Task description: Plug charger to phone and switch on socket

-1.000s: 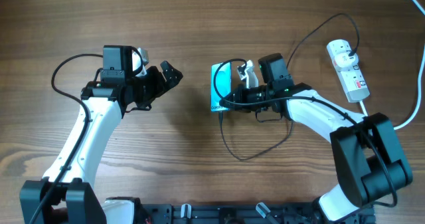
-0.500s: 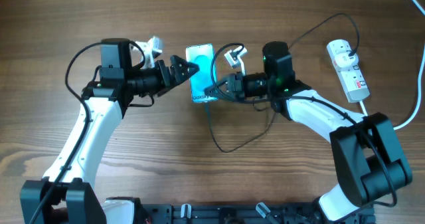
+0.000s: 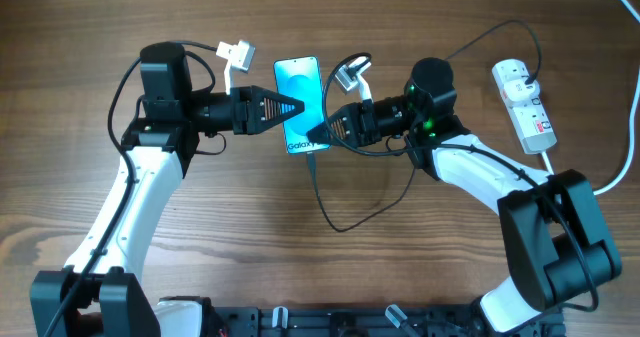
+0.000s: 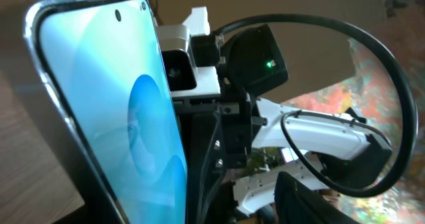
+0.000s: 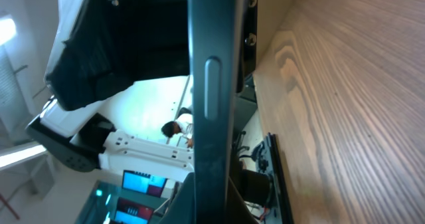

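The phone [image 3: 300, 97], teal screen up, is held above the table between the two arms. My right gripper [image 3: 326, 134] is shut on its lower right edge; in the right wrist view the phone's dark side edge [image 5: 212, 98] runs straight down between the jaws. My left gripper [image 3: 290, 107] reaches the phone's left edge, jaws partly open. The screen [image 4: 113, 117] fills the left of the left wrist view, with one finger [image 4: 302, 197] standing apart from it. The charger cable [image 3: 335, 222] loops below and rises to the phone's bottom edge; its connector is hidden. The socket [image 3: 526, 105] lies at far right.
A red switch [image 3: 545, 126] sits near the socket's near end. A thick white cord [image 3: 625, 167] runs along the table's right edge. The black cable also arcs from the socket under my right arm [image 3: 480, 47]. Bare wood lies along the back and left.
The right gripper carried the phone left and toward the back. The left arm swung right to meet the phone's left edge, and its jaws narrowed.
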